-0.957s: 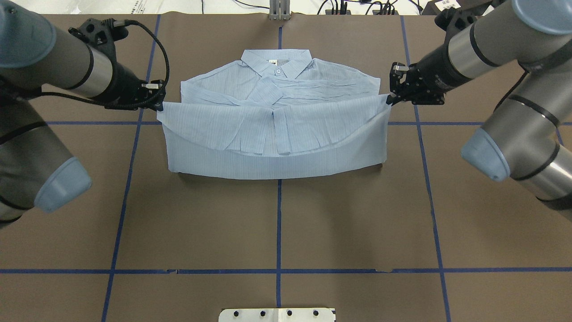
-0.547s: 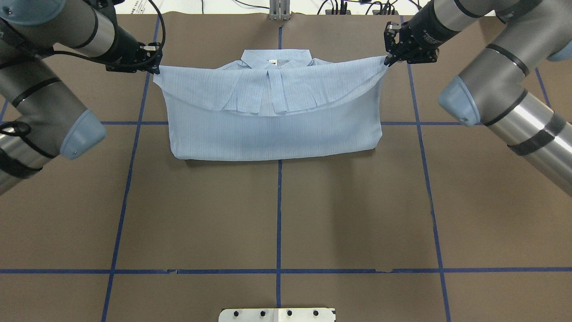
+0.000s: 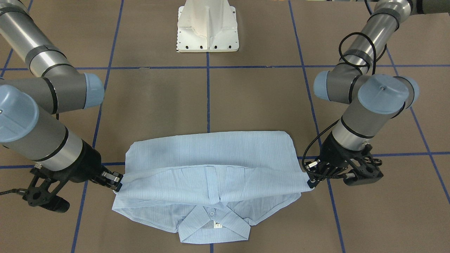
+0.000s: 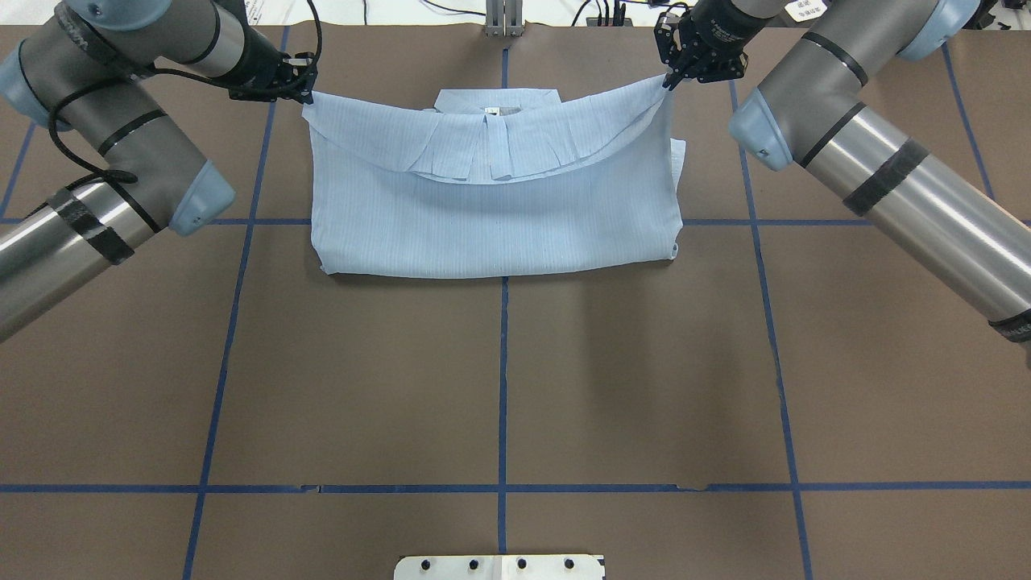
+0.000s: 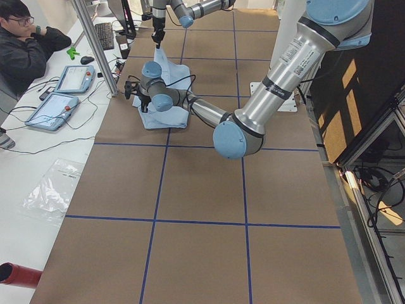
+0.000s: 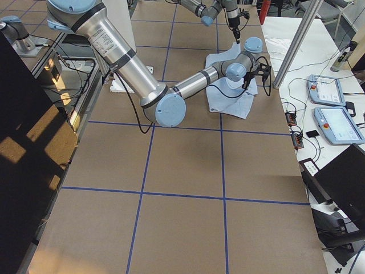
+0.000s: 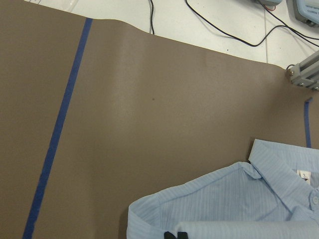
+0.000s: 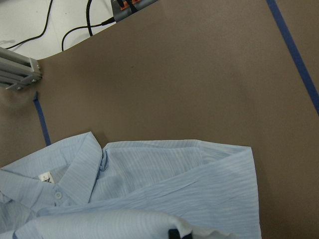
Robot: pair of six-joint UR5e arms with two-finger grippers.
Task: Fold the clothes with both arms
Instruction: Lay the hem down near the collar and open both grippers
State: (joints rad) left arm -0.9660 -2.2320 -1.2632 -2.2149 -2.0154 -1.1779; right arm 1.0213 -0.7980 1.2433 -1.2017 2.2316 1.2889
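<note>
The light blue striped shirt (image 4: 499,209) lies on the brown table with its collar (image 4: 497,103) at the far edge. Its lower part is folded up over the body. My left gripper (image 4: 308,93) is shut on the hem's left corner. My right gripper (image 4: 668,79) is shut on the hem's right corner. Both hold the hem stretched a little above the collar area, and it sags in the middle. From the front, the shirt (image 3: 211,154) shows its collar and white tag (image 3: 217,224) under the raised hem, with the left gripper (image 3: 309,182) and right gripper (image 3: 117,186) at its ends. Both wrist views show the shoulders (image 7: 224,199) (image 8: 174,184) below.
The table's far edge with an aluminium post (image 4: 504,20) and cables is just beyond the collar. The white pedestal base (image 3: 207,26) stands at the robot's side. Blue tape lines (image 4: 503,379) cross the table. An operator (image 5: 25,44) and teach pendants (image 6: 336,123) are beyond the far edge.
Both grippers have carried the hem away from the robot, from mid-shirt to the collar line. The fold at the shirt's near edge has shifted farther from the robot.
</note>
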